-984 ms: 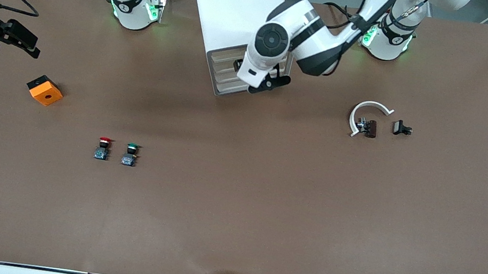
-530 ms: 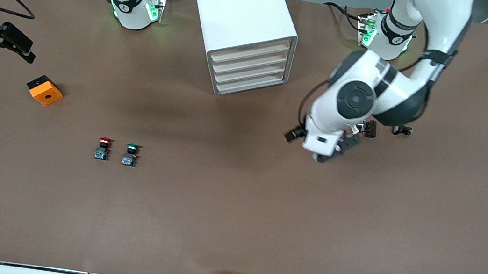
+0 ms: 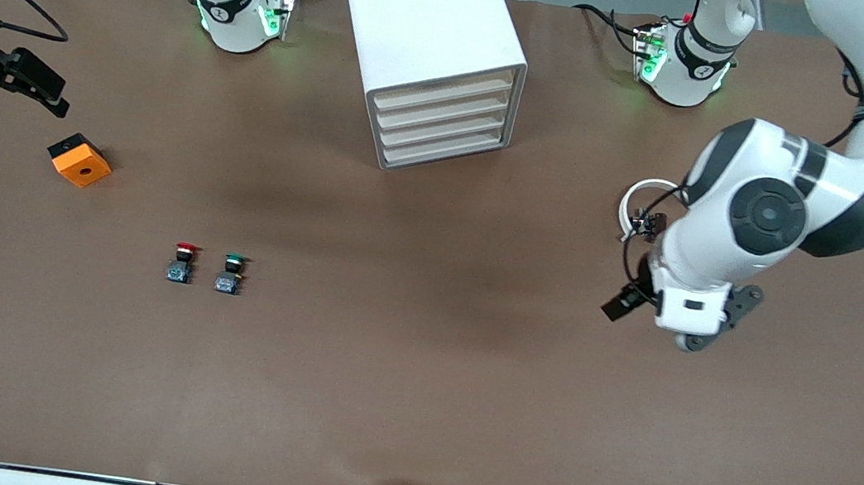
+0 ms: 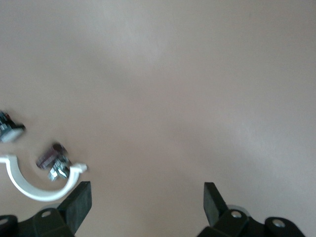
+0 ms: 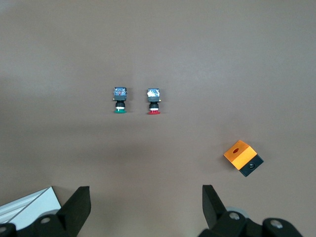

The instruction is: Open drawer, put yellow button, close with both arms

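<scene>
- One white cabinet (image 3: pixel 429 42) stands at the tabletop (image 3: pixel 410 407) edge where the arm bases are, between the two bases. It has four drawers, all shut; the top drawer (image 3: pixel 445 92) is the task's one.
- No yellow button can be seen anywhere on the tabletop.
- Two buttons stand side by side toward the right arm's end: one red button (image 3: pixel 181 262) and one green button (image 3: pixel 230 273).
- One orange block (image 3: pixel 79 160) lies near the edge at the right arm's end.
- One white ring piece (image 3: pixel 642 203) with two small dark parts (image 4: pixel 54 160) beside it lies toward the left arm's end.
- Left pincer (image 4: pixel 147 207) hangs over bare tabletop just beside the ring, fingers spread, holding nothing.
- Right pincer (image 5: pixel 145 210) hangs high over the edge at its own end, fingers spread, empty.
</scene>
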Controlling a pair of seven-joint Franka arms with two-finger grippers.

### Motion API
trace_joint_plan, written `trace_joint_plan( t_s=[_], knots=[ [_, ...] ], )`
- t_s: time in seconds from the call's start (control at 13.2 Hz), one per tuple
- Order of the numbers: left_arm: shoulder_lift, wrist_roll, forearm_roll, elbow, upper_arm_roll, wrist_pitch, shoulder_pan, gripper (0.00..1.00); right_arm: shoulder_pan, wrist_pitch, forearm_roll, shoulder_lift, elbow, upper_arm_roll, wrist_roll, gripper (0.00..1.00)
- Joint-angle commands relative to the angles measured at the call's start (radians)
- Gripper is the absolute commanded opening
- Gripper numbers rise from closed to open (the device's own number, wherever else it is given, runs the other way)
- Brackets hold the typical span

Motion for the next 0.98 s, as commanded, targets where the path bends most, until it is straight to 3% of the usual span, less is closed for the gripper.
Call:
trace_joint_plan(
  t_s=[0.0,0.15,0.61,0.91],
  knots=[
    [-0.031,0.129,0.035,0.048,-0.012,-0.061,0.067,1.0,0.103,-0.001,-0.016,0.008,0.022,-0.1,0.004,1.0],
    [-0.072,0.227,0.035,0.07,-0.011,-0.122,0.108,1.0,0.145,0.0,-0.016,0.011,0.022,-0.138,0.002,1.0],
    [-0.218,0.569,0.032,0.067,-0.011,-0.173,0.248,1.0,0.136,-0.001,-0.014,0.014,0.022,-0.136,0.002,1.0],
    [-0.324,0.874,0.012,0.023,0.09,-0.245,0.236,1.0,0.124,-0.003,-0.007,0.014,0.038,-0.141,0.002,1.0]
  ],
)
